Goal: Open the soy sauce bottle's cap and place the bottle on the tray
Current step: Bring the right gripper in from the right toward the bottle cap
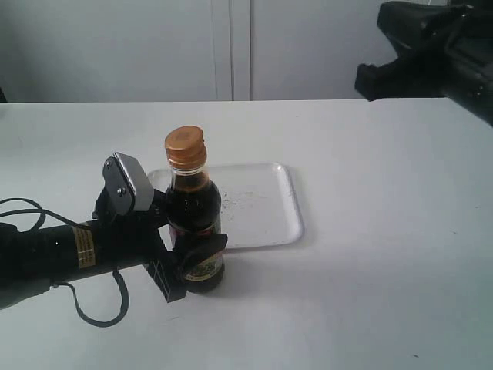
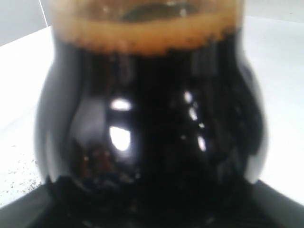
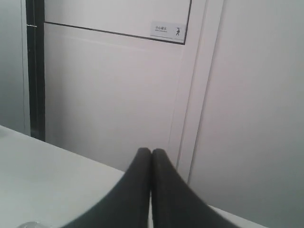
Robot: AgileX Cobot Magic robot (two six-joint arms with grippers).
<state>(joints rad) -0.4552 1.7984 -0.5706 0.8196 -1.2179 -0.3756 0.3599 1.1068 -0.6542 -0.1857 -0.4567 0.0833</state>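
Observation:
The soy sauce bottle (image 1: pixel 194 223) is upright on the white table, just in front of the tray's near left corner. Its dark liquid fills the left wrist view (image 2: pixel 152 118). The orange-brown cap (image 1: pixel 185 146) sits down flat on the neck. My left gripper (image 1: pixel 196 258) comes in from the left and is shut on the bottle's lower body at the label. The white tray (image 1: pixel 269 216) lies behind the bottle. My right gripper (image 3: pixel 151 154) is shut on nothing, its tips touching and facing a wall. Its arm (image 1: pixel 431 54) is raised at the far right.
Dark specks are scattered on the tray floor (image 1: pixel 243 199). The left arm's black cable (image 1: pixel 92 308) loops over the table near the front left. A white panelled wall (image 1: pixel 231 46) runs behind the table's far edge.

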